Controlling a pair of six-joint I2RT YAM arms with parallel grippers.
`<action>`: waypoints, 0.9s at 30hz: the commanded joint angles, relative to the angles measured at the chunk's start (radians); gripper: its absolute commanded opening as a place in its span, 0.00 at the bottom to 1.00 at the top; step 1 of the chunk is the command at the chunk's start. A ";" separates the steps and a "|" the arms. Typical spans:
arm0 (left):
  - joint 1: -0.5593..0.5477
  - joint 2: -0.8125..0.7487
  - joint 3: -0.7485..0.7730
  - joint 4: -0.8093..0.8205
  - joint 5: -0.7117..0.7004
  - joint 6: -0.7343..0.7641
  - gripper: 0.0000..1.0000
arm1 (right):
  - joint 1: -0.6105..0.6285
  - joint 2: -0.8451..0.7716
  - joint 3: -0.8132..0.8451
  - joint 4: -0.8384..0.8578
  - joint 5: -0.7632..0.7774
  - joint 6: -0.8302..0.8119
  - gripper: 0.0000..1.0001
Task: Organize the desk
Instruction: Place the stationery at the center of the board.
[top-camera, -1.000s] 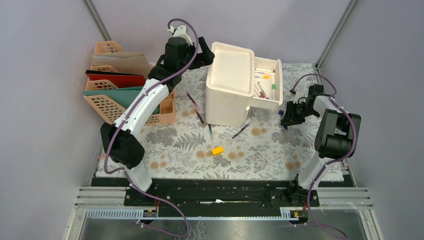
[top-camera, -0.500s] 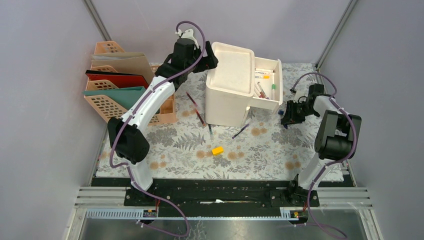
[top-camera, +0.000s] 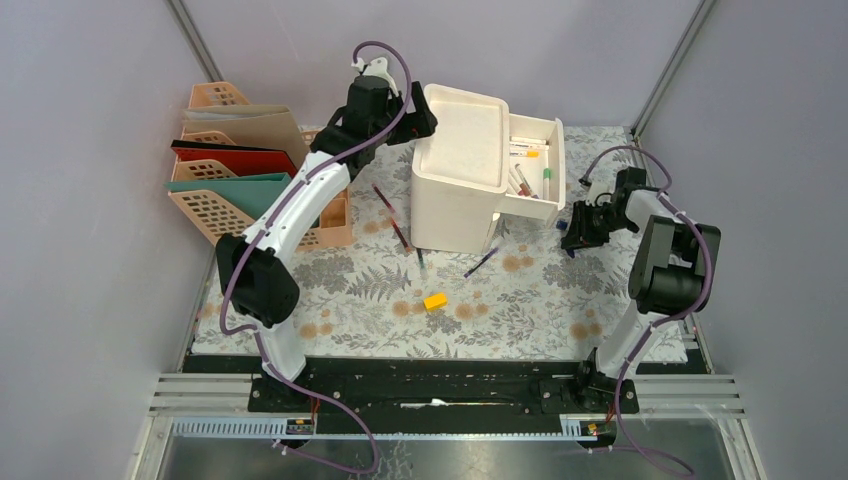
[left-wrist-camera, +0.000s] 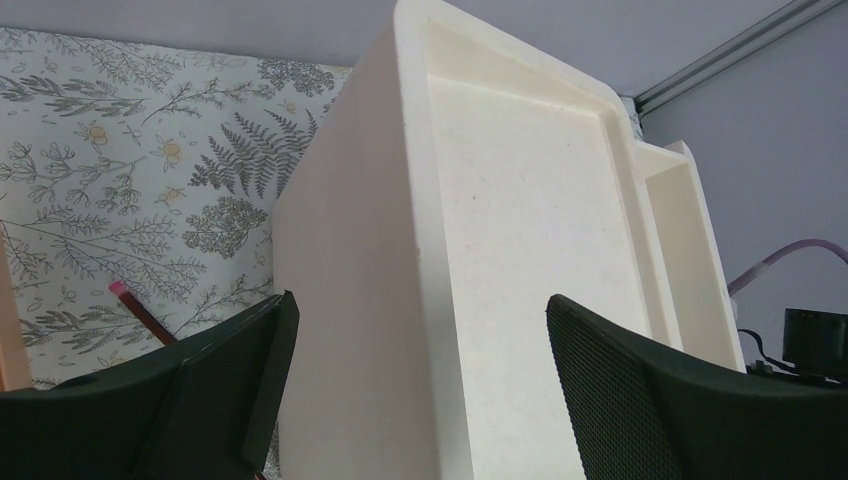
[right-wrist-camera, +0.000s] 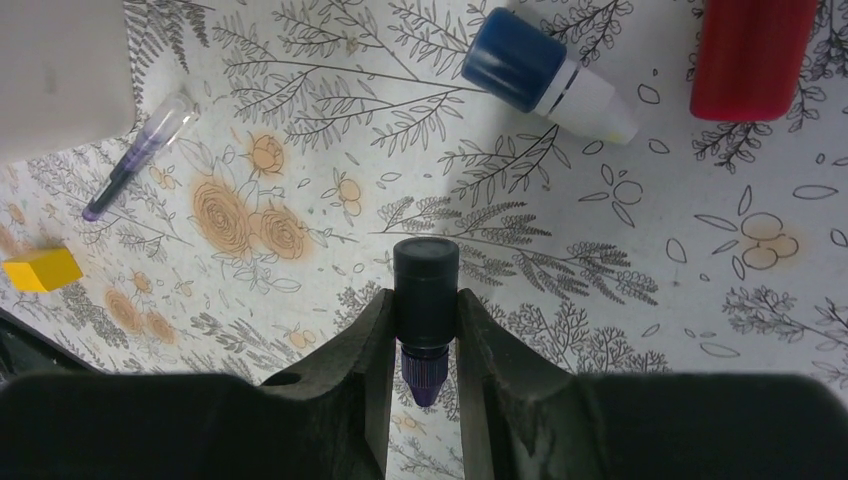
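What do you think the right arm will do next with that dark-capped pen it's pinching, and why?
Probably carry the dark-capped pen over to the open drawer. The right gripper is shut on it, and that drawer, close beside it, already holds similar pens.

Top cam hangs high over the near edge of the tabletop (top-camera: 350, 290), tilted down and forward, so it's the wide, far-off view of everything. Left wrist cam is jammed right up against the white drawer box (left-wrist-camera: 500, 250), peeking between its own jaws across the box's side wall and flat top. Right wrist cam looks pretty much straight down at the cloth from close in, jaws along the bottom edge. It shares the yellow block (right-wrist-camera: 40, 268) and purple pen (right-wrist-camera: 135, 155) with the top view; left wrist shares the box
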 joint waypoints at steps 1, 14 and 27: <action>0.001 -0.031 -0.003 0.060 0.011 0.009 0.99 | 0.005 0.042 0.041 0.002 0.008 -0.017 0.02; 0.001 -0.046 -0.036 0.072 0.019 0.003 0.99 | 0.007 0.084 0.027 0.002 0.008 -0.017 0.02; 0.001 -0.065 -0.070 0.093 0.025 0.004 0.99 | 0.007 0.076 0.009 0.002 0.008 -0.017 0.02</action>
